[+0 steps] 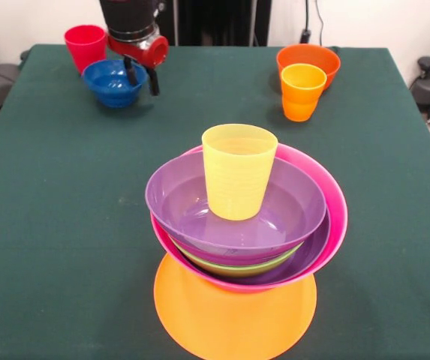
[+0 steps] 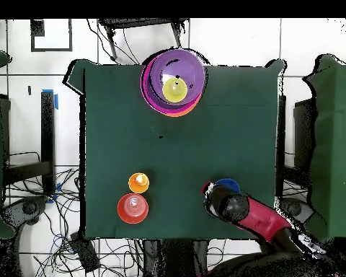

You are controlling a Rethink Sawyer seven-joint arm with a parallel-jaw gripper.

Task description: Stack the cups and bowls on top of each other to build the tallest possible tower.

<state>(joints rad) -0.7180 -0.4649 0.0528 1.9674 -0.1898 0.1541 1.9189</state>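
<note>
The tower stands at the table's near middle: a flat orange plate (image 1: 233, 319) as base, then a pink bowl (image 1: 333, 217), a lime green bowl (image 1: 237, 268) and purple bowls (image 1: 177, 199), with a translucent yellow cup (image 1: 239, 171) upright on top. From above, the tower (image 2: 156, 86) shows with the yellow cup (image 2: 175, 89) in it. My gripper (image 1: 141, 77) hangs open at the blue bowl (image 1: 109, 84), one finger inside the rim and the other finger (image 1: 153, 81) outside. A red cup (image 1: 85, 46) stands just behind that bowl. In the overhead view the gripper (image 2: 213, 193) partly covers the blue bowl (image 2: 230, 185).
A red-orange bowl (image 1: 316, 58) sits at the far right with an orange-yellow cup (image 1: 302, 91) touching its front. Seen from above, this cup (image 2: 138, 182) and bowl (image 2: 132, 208) lie close to the table's edge. Cables lie on the floor around the table.
</note>
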